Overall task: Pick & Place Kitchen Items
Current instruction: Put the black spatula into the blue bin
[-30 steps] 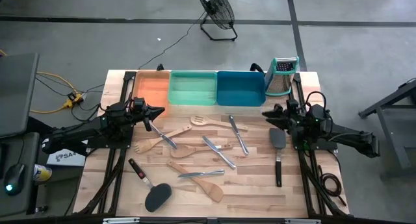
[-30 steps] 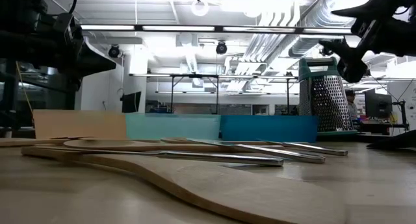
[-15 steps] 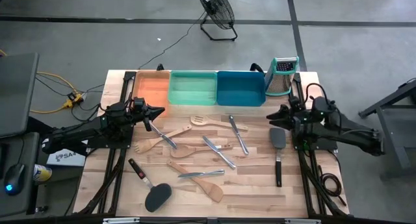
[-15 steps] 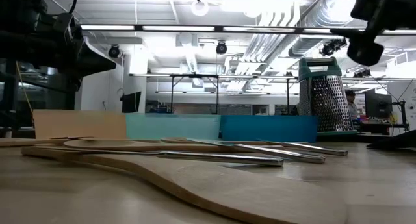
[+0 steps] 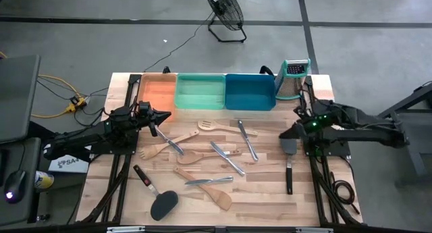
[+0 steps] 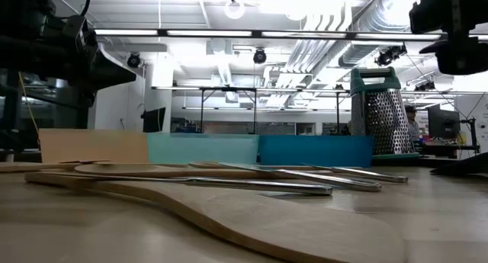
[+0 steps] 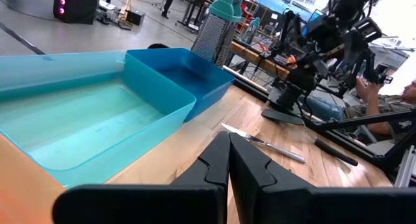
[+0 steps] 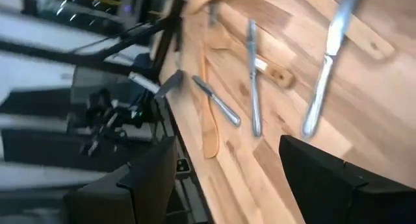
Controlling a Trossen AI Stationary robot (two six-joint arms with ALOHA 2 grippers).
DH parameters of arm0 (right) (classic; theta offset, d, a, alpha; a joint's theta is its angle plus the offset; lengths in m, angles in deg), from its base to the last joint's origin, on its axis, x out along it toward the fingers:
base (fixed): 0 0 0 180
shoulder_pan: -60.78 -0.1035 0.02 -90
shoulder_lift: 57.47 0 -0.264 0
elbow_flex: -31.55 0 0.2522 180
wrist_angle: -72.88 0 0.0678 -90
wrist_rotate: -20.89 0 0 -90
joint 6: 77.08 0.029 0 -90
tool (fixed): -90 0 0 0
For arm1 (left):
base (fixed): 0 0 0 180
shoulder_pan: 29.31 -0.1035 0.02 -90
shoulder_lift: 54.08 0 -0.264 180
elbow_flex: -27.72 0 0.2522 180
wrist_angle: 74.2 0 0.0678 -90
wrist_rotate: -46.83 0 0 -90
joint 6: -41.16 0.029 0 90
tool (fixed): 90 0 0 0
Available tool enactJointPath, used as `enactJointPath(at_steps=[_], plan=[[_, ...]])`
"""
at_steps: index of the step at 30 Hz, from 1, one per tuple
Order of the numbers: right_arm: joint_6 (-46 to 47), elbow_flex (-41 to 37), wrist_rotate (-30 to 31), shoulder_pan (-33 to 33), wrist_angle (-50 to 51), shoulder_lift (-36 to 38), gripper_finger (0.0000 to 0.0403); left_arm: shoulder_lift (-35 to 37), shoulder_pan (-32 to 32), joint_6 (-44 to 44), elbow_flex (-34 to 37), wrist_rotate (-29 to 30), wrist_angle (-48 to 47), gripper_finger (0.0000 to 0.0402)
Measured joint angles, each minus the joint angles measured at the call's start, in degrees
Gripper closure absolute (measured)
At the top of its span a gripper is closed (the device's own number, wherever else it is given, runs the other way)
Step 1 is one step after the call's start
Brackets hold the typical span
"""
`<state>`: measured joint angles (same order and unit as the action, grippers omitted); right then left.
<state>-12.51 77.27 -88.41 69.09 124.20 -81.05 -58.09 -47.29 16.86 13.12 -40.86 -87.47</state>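
Wooden spoons and spatulas [image 5: 202, 155], silver cutlery [image 5: 229, 159] and a black spatula [image 5: 158, 200] lie flat on the table's middle. A black turner [image 5: 289, 162] lies near the right edge. My right gripper [image 5: 288, 130] hangs open above the turner's head, touching nothing; its wrist view [image 8: 227, 146] looks down on silver cutlery [image 8: 253, 87] and a wooden spoon [image 8: 208, 113]. My left gripper [image 5: 164, 116] waits, shut, in the air by the orange tray, its fingertips [image 7: 229, 159] together.
Orange [image 5: 156, 91], green [image 5: 200, 91] and blue [image 5: 250, 91] trays line the far edge, with a steel grater [image 5: 291, 79] at their right end. A person [image 7: 406, 94] shows beyond the table's right side. Bare wood lies near the front right corner.
My right gripper has kept about the same height and has moved a little toward the near edge, over the black turner's head. The arm behind it has stretched out toward the right. No utensil has moved.
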Motion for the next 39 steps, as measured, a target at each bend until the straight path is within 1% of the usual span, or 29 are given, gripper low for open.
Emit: enactJointPath(at_steps=[5, 10, 16, 18, 23, 29, 34, 39], plan=[[11.1, 0.6, 3.3, -7.8, 0.0, -5.3, 0.014, 0.0, 0.0, 0.0, 0.0, 0.0, 0.0, 0.0396], [22.7, 0.6, 8.7, -17.9, 0.0, -10.6, 0.014, 0.0, 0.0, 0.0, 0.0, 0.0, 0.0, 0.0396], [37.5, 0.6, 12.9, -29.6, 0.0, -16.6, 0.014, 0.0, 0.0, 0.0, 0.0, 0.0, 0.0, 0.0396], [42.0, 0.7, 13.8, -32.6, 0.1, -19.0, 0.014, 0.0, 0.0, 0.0, 0.0, 0.0, 0.0, 0.0396], [52.9, 0.7, 13.9, -39.0, 2.0, -24.7, 0.014, 0.0, 0.0, 0.0, 0.0, 0.0, 0.0, 0.0396], [61.2, 0.7, 14.8, -43.4, 6.4, -30.4, 0.014, 0.0, 0.0, 0.0, 0.0, 0.0, 0.0, 0.0396], [63.2, 0.7, 15.2, -44.0, 9.9, -35.2, 0.014, 0.0, 0.0, 0.0, 0.0, 0.0, 0.0, 0.0396], [63.5, 0.7, 20.2, -43.9, 10.8, -39.6, 0.014, 0.0, 0.0, 0.0, 0.0, 0.0, 0.0, 0.0396]])
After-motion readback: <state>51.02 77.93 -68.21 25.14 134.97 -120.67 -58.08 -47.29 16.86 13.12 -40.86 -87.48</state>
